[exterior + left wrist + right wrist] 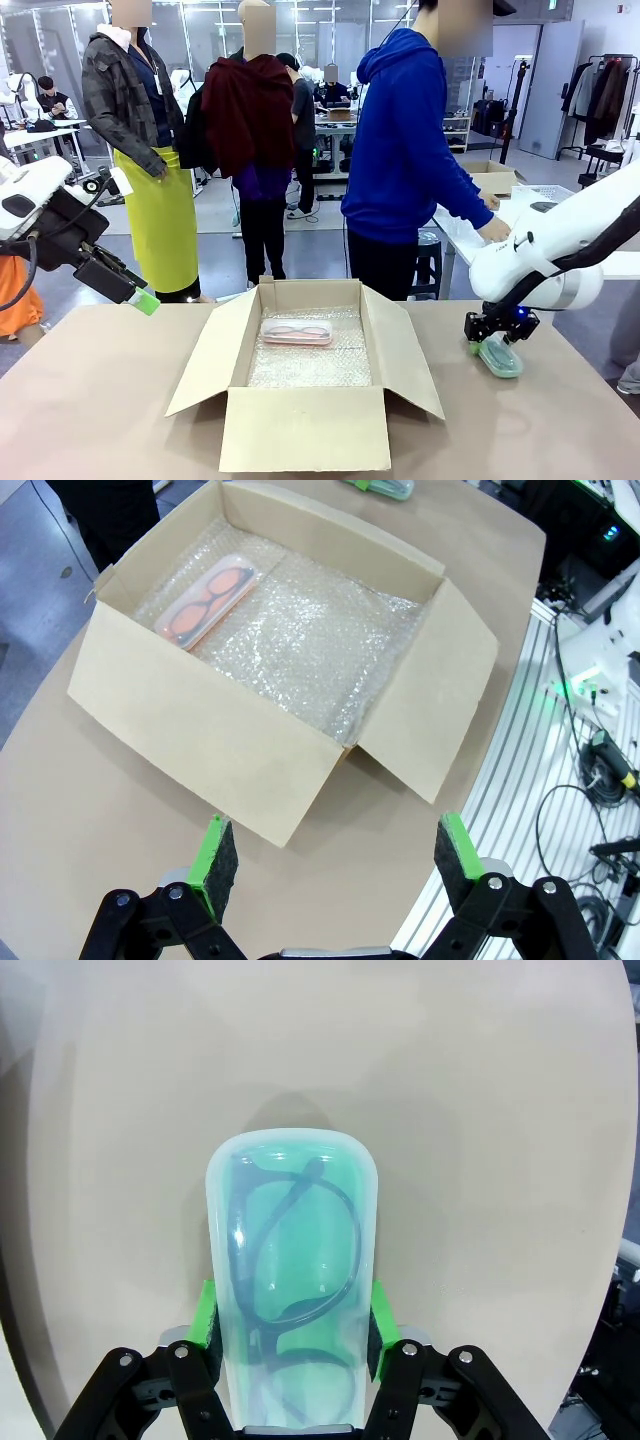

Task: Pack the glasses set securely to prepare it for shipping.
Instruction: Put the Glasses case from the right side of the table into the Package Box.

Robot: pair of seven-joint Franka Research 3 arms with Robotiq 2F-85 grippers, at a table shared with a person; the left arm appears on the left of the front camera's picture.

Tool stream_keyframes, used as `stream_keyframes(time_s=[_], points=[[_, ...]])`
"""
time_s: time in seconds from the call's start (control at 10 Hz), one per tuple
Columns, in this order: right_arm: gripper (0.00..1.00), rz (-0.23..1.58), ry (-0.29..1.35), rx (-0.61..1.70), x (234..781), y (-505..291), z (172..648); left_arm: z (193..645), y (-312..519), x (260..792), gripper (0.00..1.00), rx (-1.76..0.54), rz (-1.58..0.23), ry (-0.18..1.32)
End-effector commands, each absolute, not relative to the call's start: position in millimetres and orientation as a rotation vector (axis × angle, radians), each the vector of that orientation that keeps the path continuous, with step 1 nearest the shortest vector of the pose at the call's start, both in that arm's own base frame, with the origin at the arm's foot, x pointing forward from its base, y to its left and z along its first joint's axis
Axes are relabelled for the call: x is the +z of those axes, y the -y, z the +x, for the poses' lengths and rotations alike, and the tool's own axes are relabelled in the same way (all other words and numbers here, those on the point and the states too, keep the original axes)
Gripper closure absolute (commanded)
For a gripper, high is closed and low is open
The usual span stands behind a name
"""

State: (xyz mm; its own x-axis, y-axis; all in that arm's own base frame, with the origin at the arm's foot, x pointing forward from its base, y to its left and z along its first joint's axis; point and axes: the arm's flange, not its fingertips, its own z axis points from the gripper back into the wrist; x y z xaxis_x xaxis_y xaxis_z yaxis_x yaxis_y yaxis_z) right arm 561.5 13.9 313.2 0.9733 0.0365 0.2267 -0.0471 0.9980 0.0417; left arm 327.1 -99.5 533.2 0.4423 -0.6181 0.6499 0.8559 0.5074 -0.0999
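Note:
The mint green glasses case (292, 1290) lies on the table to the right of the box, dark glasses visible through its lid. My right gripper (292, 1338) is shut on it, green pads pressed against both long sides; in the front view the same case (499, 357) sits under that gripper (492, 335). The pale pink glasses case (296, 331) rests on bubble wrap at the far end inside the open cardboard box (300, 425), and the left wrist view shows it (207, 598) too. My left gripper (330, 858) hovers open and empty, high over the table's left side (143, 297).
The box's flaps (205, 365) splay outward on all sides. A person in a blue hoodie (405, 160) stands at the far right side, hands on a neighbouring table. Cables and equipment (600, 770) lie beyond the table edge in the left wrist view.

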Motion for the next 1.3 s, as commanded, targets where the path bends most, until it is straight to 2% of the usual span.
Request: stream_keyframes(time_s=[0.0,0.2,0.5,0.8,1.2], points=[[0.66,0.045,0.224,0.054,341.8,-21.9,553.6,326.3,98.5,534.4,0.0,-0.96,-0.474,0.593],[0.66,0.093,0.177,0.244,421.1,-37.6,529.5,326.3,98.5,534.4,0.0,-0.96,-0.474,0.593],[0.66,0.129,0.097,0.762,497.6,-93.1,490.2,326.3,98.5,534.4,0.0,-0.96,-0.474,0.593],[0.66,0.12,0.137,1.074,525.6,-182.2,476.8,326.3,98.5,534.4,0.0,-0.96,-0.474,0.593],[0.66,0.119,0.229,1.224,506.7,-318.5,485.9,326.3,98.5,534.4,0.0,-0.96,-0.474,0.593]])
